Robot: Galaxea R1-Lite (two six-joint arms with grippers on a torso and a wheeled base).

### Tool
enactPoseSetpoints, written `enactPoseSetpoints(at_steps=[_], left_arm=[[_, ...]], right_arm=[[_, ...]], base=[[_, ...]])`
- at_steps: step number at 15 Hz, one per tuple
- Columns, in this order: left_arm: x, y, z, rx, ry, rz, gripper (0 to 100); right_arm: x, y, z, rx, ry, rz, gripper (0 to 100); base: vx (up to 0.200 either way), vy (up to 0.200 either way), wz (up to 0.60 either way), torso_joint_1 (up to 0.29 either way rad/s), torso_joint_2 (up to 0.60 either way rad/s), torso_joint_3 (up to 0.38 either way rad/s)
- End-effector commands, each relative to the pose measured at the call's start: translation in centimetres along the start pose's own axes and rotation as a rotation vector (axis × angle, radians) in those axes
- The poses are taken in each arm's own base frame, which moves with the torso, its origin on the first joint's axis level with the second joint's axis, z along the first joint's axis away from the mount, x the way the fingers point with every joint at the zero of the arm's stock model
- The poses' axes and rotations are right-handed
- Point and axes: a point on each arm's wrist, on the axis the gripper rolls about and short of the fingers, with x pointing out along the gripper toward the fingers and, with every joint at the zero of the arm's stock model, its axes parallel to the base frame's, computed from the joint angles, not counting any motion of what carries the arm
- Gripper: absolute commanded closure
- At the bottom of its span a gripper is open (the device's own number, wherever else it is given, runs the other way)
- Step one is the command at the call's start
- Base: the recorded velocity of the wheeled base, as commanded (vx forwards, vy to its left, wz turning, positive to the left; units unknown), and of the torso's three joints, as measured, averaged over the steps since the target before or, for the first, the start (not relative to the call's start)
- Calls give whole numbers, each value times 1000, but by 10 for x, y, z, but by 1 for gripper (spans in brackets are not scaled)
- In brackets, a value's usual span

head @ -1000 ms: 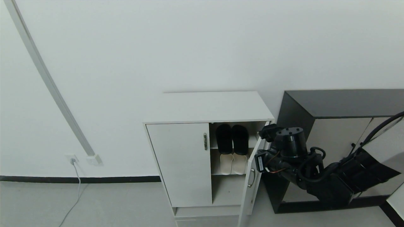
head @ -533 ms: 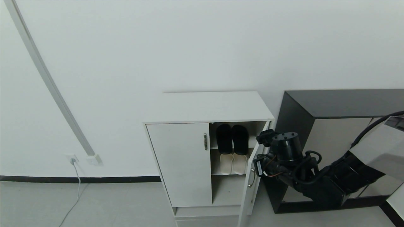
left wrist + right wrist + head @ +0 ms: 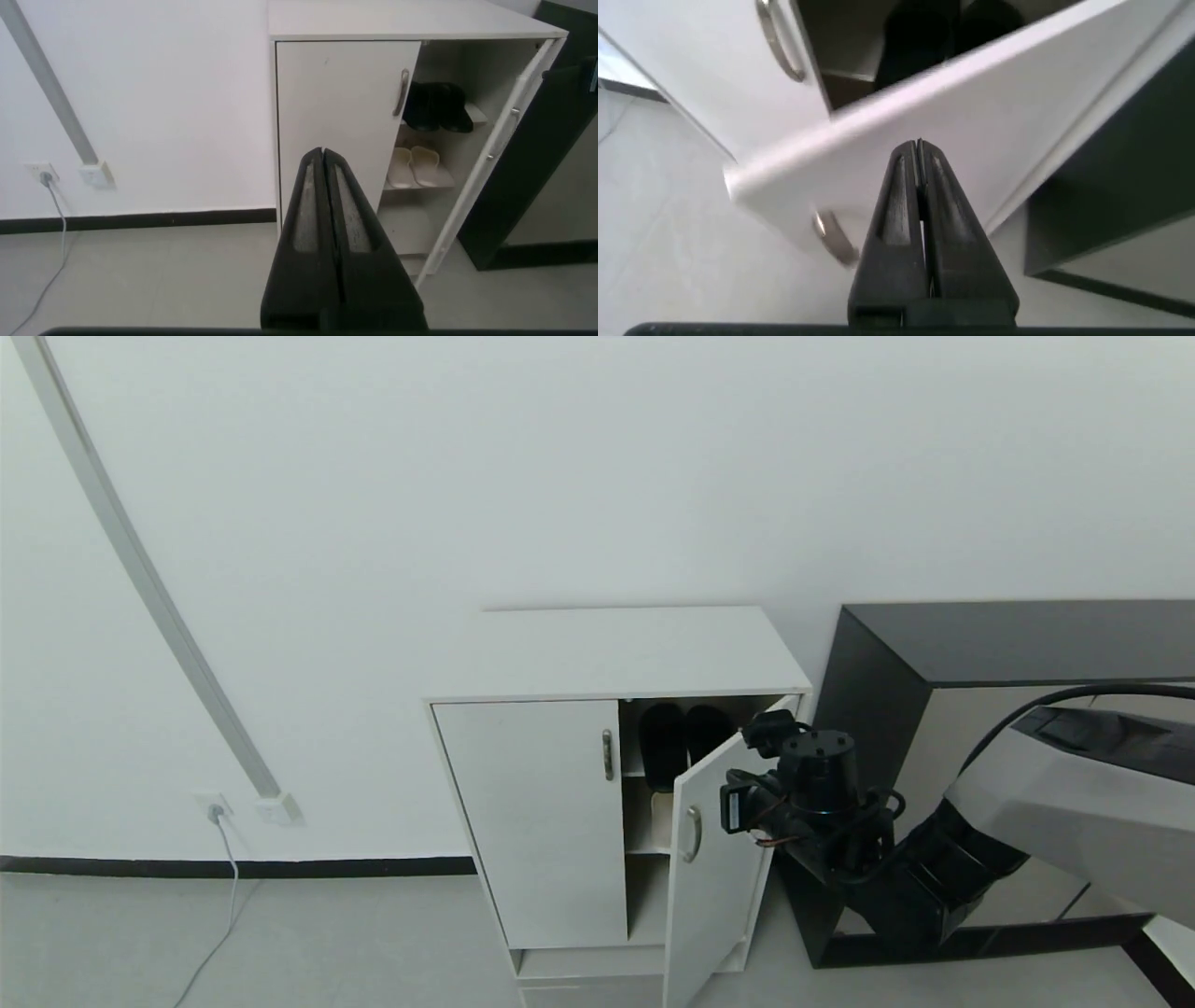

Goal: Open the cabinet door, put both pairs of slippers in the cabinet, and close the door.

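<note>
Head view shows the right cabinet door (image 3: pixel 714 859) swung from wide open to roughly half shut within the last second. It is pushed by the right gripper (image 3: pixel 920 163), jaws clenched on nothing at the door's outer face. Black slippers (image 3: pixel 665 737) sit on the top shelf and pale slippers (image 3: pixel 418 166) below them, inside the cabinet (image 3: pixel 616 653). Only the closing remains, I judge. Left gripper (image 3: pixel 322 168) hangs back, pressed shut and empty.

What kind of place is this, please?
Probably a plain indoor room, perhaps an entryway: a white shoe cabinet holding black slippers stands against a bare white wall, with a wall socket above a grey floor.
</note>
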Motion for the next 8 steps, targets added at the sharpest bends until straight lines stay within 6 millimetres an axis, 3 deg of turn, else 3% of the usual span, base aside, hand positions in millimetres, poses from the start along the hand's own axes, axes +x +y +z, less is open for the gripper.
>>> enactPoseSetpoints(at_steps=[1,6,8], left_arm=[[0,0,0,-2,-1,1,100],[0,0,0,-2,-1,1,100],[0,0,0,-2,-1,1,100]], right_arm=[[1,-1,-7,-2,12,5,100],[-29,-2,-20,-17,37,147,100],[-36,-2,-23,-21,39,154,100]], base=[[0,0,0,0,0,0],[0,0,0,0,0,0],[200,0,0,0,2,5]])
